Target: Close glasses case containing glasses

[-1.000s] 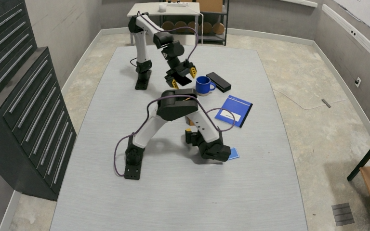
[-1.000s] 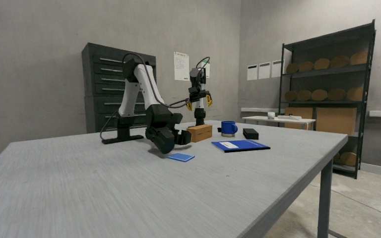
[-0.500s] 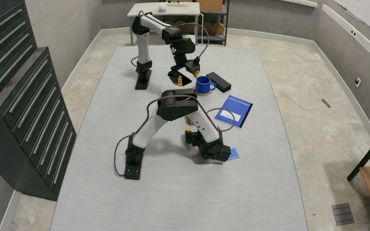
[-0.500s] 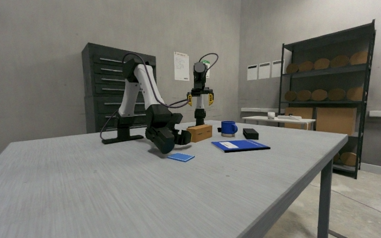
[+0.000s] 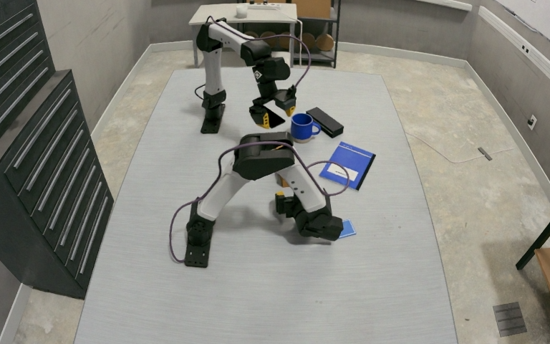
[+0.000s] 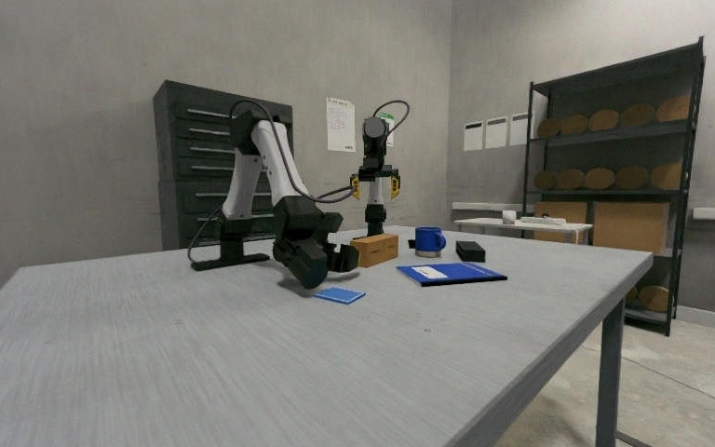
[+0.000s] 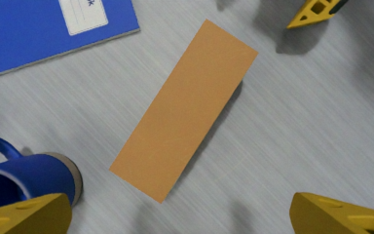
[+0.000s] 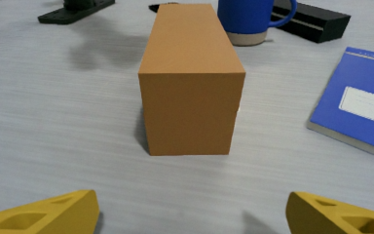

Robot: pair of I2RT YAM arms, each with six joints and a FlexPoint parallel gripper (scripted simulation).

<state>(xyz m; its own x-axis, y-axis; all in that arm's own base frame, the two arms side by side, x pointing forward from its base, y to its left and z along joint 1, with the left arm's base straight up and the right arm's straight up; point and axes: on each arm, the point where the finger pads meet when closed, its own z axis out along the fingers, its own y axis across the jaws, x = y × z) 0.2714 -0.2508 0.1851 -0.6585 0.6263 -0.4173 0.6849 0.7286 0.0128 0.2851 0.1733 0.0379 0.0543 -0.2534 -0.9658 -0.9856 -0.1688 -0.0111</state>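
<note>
While the left gripper (image 5: 277,118) (image 6: 375,191) (image 7: 181,203) hangs open near the blue mug (image 5: 301,127) (image 6: 428,240) (image 7: 45,175) (image 8: 243,20), the brown box (image 5: 283,182) (image 6: 378,250) (image 7: 184,109) (image 8: 191,104) rests on the table (image 5: 268,294) (image 6: 238,355) (image 7: 291,136) (image 8: 77,141). The right gripper (image 5: 286,194) (image 6: 354,258) (image 7: 257,15) (image 8: 191,200), low beside it, is open too.

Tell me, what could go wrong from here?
The open left claw hovers beside the blue mug; coming down, it might knock it.
The right claw, also open, is low near one end of the brown box, so moving forward could shove it.
No glasses are visible, so a closed case might lack them.
</note>
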